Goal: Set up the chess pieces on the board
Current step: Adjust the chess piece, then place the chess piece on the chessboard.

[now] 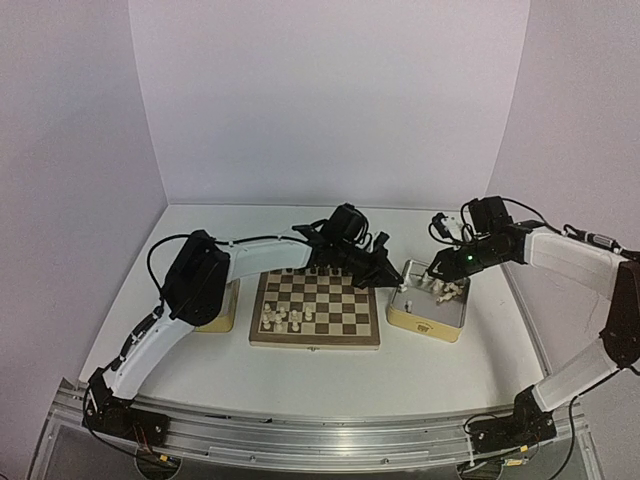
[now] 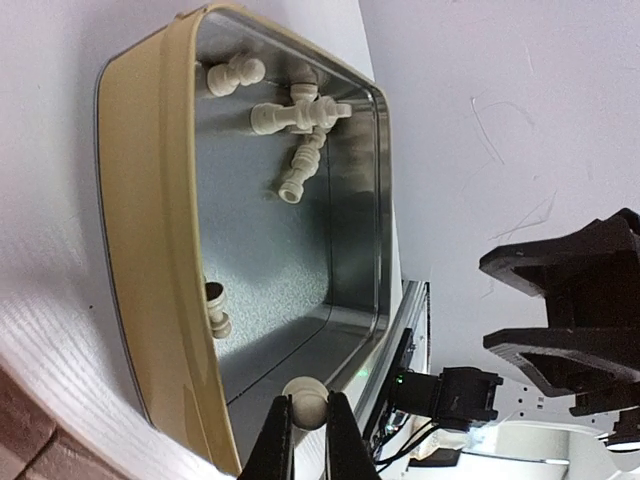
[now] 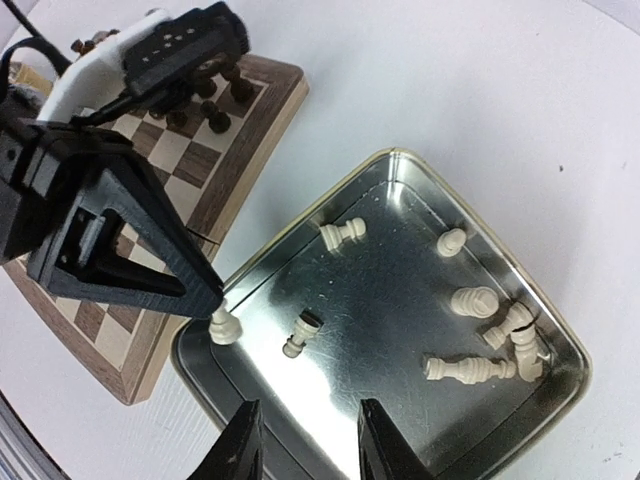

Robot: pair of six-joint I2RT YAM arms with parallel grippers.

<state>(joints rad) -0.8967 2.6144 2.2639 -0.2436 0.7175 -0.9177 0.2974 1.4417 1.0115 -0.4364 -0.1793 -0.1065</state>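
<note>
Inside the metal tin (image 3: pixel 390 300) lie several loose cream chess pieces (image 3: pixel 470 370).

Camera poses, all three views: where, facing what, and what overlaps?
Top external: above, behind the bases, facing down on chessboard and tin; both arms show.
Left wrist: beside the tin's rim, facing inside; left fingers pinch a cream pawn.
Right wrist: above the tin, facing down; right fingers open, left arm visible.
Shared: the tin, all views.

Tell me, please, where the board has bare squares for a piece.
Free on the board: middle rows and near-right squares, between the cream pieces at near left and the right rim. Crowded: the far row of dark pieces.
</note>
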